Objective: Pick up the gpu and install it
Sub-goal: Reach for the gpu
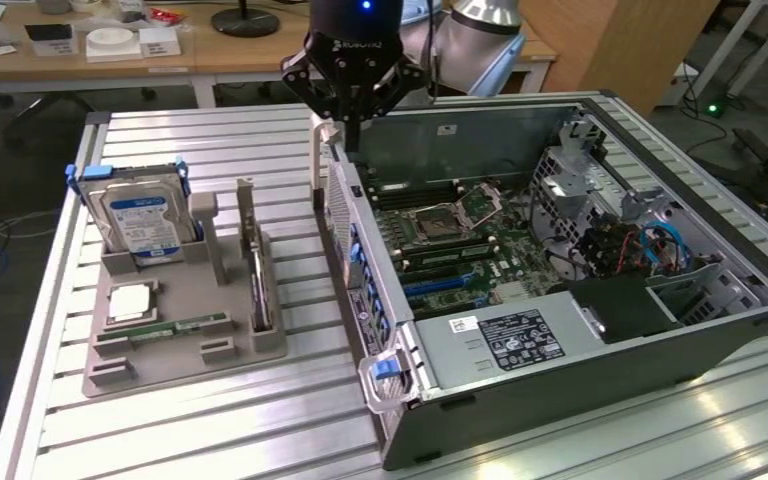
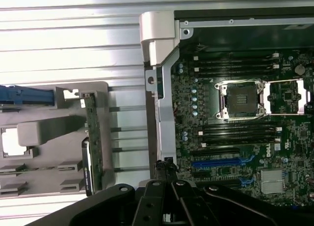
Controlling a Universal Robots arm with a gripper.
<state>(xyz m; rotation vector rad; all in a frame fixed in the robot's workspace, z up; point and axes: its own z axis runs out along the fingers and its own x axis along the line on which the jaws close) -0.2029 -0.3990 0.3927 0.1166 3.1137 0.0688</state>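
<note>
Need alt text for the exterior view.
Gripper, fingers shut and empty, hangs over the side wall of the open PC case. The gpu stands on edge in a grey holder to the exterior view's left, beside a hard drive.

Free strip beside the case (image 1: 558, 400)
Bare table (image 1: 224, 425) runs between case and holder (image 1: 171, 352); the upright gpu (image 1: 261, 290) edges it.

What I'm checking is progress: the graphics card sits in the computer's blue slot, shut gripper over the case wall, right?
No. The exterior view shows the graphics card standing on edge in the gray holder beside the computer. The shut gripper is over the case wall.
</note>
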